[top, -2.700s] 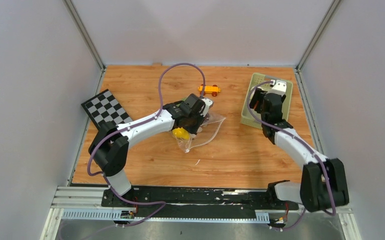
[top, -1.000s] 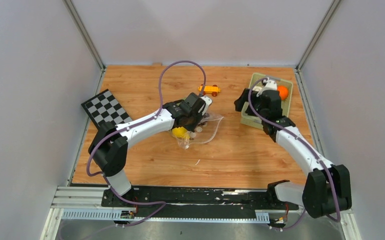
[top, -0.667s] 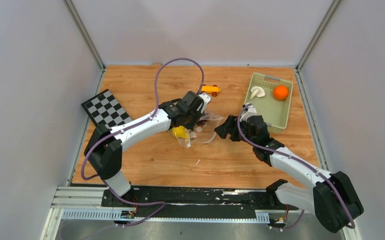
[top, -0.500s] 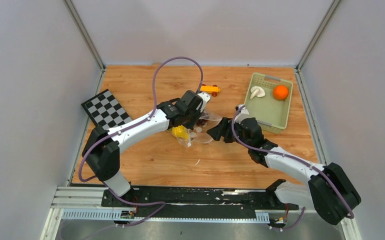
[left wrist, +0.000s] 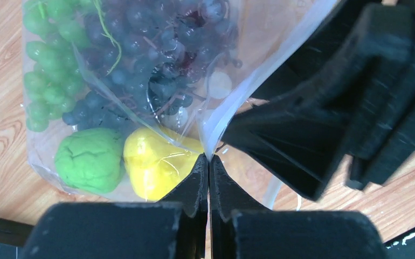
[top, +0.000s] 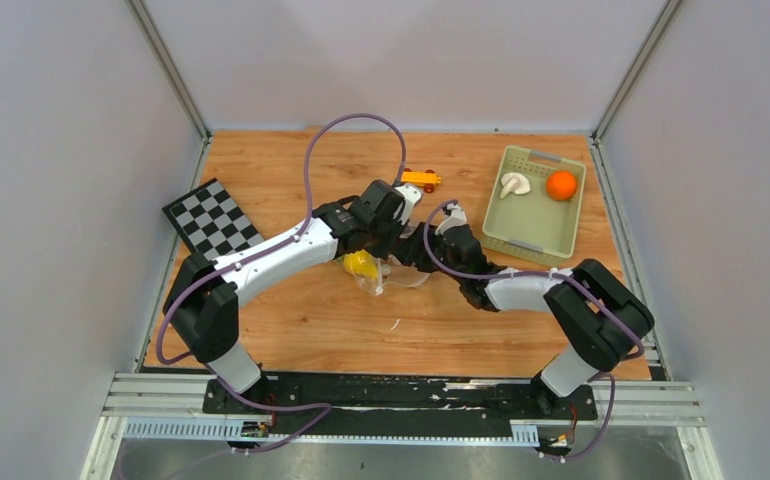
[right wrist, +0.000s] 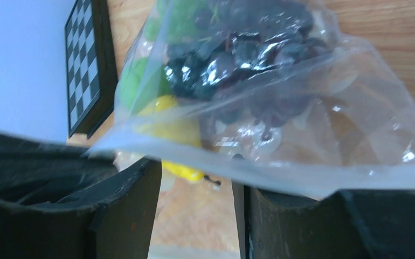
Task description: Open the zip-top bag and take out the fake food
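Note:
The zip-top bag lies mid-table, with my left gripper shut on its white zip edge. Inside it I see a dark purple grape bunch, green grapes, a green round piece and a yellow pear. My right gripper is open at the bag's mouth, facing the left gripper. In the right wrist view the bag's edge lies across the tips of the open right gripper, with grapes and pear behind it. An orange ball and a white mushroom lie in the tray.
A pale green tray stands at the back right. An orange-yellow toy car lies just behind the bag. A checkerboard lies at the left. Grey walls close the table on three sides.
My right arm left the orange ball in the tray, then swung left and down to the bag's mouth. My left gripper kept its hold on the bag.

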Controlling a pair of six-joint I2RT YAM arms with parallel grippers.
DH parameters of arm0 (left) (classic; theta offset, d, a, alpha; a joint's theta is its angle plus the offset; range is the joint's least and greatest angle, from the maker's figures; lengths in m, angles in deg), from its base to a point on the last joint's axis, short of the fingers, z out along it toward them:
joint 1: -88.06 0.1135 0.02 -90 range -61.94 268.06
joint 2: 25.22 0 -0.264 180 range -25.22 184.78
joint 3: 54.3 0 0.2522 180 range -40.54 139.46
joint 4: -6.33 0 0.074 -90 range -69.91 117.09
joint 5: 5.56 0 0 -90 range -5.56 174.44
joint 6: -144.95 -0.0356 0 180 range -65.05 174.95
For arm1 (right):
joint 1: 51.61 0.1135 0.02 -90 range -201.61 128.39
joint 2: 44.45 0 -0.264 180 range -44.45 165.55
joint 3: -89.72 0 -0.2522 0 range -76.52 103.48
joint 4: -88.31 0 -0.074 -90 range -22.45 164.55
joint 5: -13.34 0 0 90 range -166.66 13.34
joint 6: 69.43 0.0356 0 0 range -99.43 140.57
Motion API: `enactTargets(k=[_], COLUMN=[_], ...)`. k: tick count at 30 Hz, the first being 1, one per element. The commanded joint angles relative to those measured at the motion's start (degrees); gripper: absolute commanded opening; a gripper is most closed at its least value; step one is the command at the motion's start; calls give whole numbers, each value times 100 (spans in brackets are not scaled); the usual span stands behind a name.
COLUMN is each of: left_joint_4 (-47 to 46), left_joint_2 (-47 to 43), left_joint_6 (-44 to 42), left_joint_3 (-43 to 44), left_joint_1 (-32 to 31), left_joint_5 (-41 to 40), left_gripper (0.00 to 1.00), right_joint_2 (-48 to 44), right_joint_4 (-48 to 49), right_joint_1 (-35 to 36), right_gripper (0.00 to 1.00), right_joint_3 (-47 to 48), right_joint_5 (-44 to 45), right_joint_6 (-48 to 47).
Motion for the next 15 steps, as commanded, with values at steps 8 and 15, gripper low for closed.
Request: enactTargets(k=[8, 15], left_joint_4=[-159, -166], left_joint_2=[-273, -264], left_joint_6=[80, 117], left_joint_3=[70, 52], left_joint_1=[-4, -4], left_joint_5=[174, 313], left_gripper=[0, 0], right_joint_2=[973, 1371], right_joint_4=[565, 1052], right_joint_1=[47, 46], right_gripper=[50, 53], right_joint_3=[447, 553], right_joint_5=[1995, 1980], right_joint_6=[725, 659])
